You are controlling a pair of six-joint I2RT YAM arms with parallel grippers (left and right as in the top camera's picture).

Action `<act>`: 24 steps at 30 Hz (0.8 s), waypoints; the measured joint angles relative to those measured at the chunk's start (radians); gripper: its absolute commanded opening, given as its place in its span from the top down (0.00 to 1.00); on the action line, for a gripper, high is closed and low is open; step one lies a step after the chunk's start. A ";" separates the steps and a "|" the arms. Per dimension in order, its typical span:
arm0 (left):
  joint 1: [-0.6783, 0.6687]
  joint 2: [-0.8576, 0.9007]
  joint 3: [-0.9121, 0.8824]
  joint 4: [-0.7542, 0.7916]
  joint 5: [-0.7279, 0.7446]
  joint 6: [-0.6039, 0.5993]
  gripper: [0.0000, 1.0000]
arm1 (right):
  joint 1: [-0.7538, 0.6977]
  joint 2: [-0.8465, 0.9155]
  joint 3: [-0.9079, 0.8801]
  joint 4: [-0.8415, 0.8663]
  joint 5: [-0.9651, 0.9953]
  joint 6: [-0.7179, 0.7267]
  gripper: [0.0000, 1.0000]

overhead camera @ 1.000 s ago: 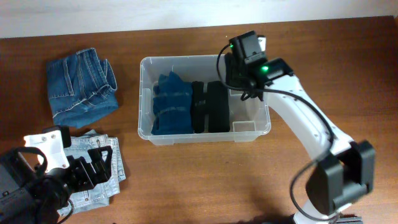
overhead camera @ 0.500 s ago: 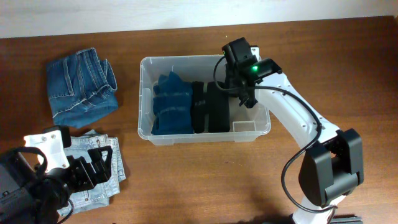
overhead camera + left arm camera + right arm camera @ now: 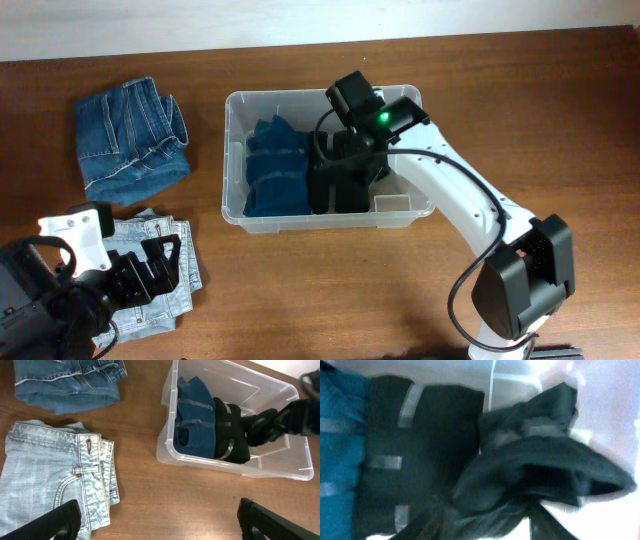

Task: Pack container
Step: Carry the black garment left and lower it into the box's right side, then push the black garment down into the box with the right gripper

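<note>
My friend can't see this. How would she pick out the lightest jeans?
From the clear container, look left to two folded pairs of jeans. The light jeans lie nearer the front, pale and faded, unlike the dark jeans behind.

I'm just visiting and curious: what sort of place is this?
Likely a robot test bench rather than a home: a white robot arm reaches into a clear container on a plain wooden table, with folded jeans laid out beside it.

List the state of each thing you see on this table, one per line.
Container: open, part filled.
Teal cloth: folded, in the container.
Black cloth: in the container, partly bunched.
Dark jeans: folded, outside it.
Light jeans: folded, outside it.
Left pincer: open, empty.
Right pincer: inside container, grip unclear.
</note>
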 measured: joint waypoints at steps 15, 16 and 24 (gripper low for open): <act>0.000 0.000 0.000 0.000 0.000 0.000 0.00 | -0.026 -0.001 0.142 0.023 -0.002 0.000 0.60; 0.000 0.000 0.000 0.000 0.000 0.000 0.01 | -0.038 -0.001 0.142 0.020 -0.002 0.001 0.62; 0.000 0.000 0.000 0.000 0.000 0.000 0.01 | -0.128 0.016 0.142 -0.072 -0.002 0.000 0.87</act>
